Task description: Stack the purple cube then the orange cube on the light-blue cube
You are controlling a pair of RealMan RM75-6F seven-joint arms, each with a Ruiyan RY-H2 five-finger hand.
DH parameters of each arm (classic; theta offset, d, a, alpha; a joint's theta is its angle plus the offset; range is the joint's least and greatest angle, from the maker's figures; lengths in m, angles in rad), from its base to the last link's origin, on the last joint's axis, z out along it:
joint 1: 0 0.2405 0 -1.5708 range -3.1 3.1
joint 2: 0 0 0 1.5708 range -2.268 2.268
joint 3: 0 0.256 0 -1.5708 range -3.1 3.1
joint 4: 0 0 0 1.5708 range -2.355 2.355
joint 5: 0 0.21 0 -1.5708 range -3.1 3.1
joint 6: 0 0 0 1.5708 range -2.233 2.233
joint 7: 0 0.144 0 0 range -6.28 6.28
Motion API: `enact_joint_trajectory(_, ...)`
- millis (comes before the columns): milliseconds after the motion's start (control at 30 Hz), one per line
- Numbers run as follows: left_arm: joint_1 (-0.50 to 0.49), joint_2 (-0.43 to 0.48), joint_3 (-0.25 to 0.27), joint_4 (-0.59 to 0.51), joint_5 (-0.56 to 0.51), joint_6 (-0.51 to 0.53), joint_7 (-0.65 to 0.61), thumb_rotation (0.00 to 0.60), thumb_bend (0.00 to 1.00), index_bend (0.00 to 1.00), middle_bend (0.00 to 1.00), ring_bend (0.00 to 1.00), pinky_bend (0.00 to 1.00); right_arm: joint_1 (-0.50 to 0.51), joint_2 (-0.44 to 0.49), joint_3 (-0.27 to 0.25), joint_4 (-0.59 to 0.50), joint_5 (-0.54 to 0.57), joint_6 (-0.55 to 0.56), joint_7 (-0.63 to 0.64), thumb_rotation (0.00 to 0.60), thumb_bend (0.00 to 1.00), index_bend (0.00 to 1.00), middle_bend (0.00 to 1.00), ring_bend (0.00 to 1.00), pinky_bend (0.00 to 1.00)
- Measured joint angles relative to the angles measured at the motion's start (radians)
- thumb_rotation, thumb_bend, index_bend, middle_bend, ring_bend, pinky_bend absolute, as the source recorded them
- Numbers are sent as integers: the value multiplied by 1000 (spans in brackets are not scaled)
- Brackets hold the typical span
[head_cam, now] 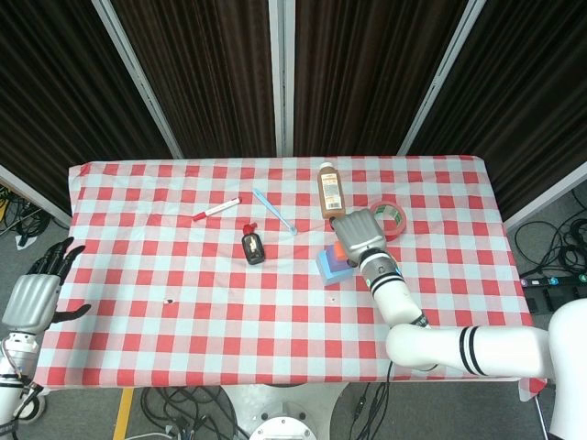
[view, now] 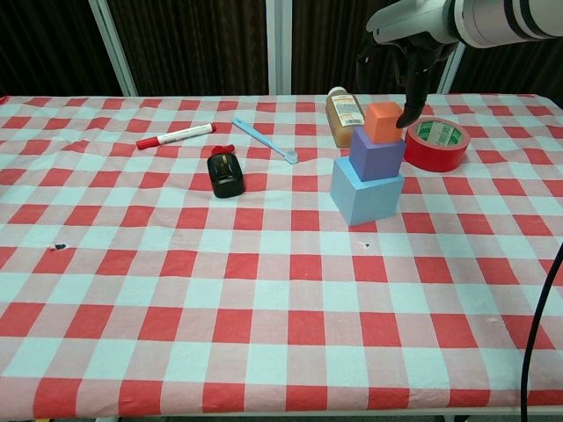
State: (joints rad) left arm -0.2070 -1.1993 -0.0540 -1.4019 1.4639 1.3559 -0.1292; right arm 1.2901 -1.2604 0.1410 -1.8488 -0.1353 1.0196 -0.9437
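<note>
— On the checked table [view: 176, 290], toward its far right, how did the stack look to you?

— All three were up. The light-blue cube [view: 367, 192] sat at the bottom on the cloth, the purple cube [view: 378, 153] sat on top of it, and the orange cube [view: 383, 120] topped the pile. Each tier looked a little turned against the one below, but nothing hung over badly.

— So the job was finished?

— I judged the stacking itself done, in the right order. What seemed left was only for the right hand [view: 396, 66] to get clear. It hung just above and behind the orange cube, fingers apart and pointing down, one fingertip [view: 406, 114] right at the cube's right side. I could not tell whether it touched. It gripped nothing that I could see.

— And the other hand?

— The left hand [head_cam: 37, 293] was well away, off the table's near left edge, fingers spread and holding nothing.

— Anything close enough to worry about?

— The red tape roll [view: 435, 143] lay just beside the stack on the right, and the brown bottle [view: 345, 118] lay just behind it. My guess was that a careless retreat by that fingertip could nudge the top cube.
</note>
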Motion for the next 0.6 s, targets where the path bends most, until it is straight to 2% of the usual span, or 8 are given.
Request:
enact_joint_trajectory(167, 2, 7, 0, -10, -1, 2, -2, 600, 157, 153, 115, 64, 209, -26, 65, 7, -76, -63, 39, 37, 600, 65, 270, 1000, 1000, 1000)
enact_joint_trajectory(333, -1, 18, 3, -26, 5, -5, -16, 600, 157, 153, 115, 65, 209, -122, 175, -3, -147, -207, 147, 121, 600, 67, 267, 1000, 1000, 986)
enact_joint_trajectory(433, -3, 18, 4, -31, 10, -5, -11, 600, 157, 153, 115, 65, 209, -198, 208, -21, -162, -325, 211, 194, 600, 108, 310, 956, 923, 921)
enact_joint_trajectory(533, -6, 17, 6, -37, 17, -6, -2, 600, 157, 153, 115, 65, 209, -288, 203, -57, -137, -503, 304, 273, 600, 131, 300, 673, 619, 791)
enact_joint_trajectory(600, -9, 17, 9, -41, 24, -8, 0, 600, 158, 153, 115, 65, 209, -371, 185, -95, -93, -649, 389, 330, 600, 132, 202, 400, 361, 656)
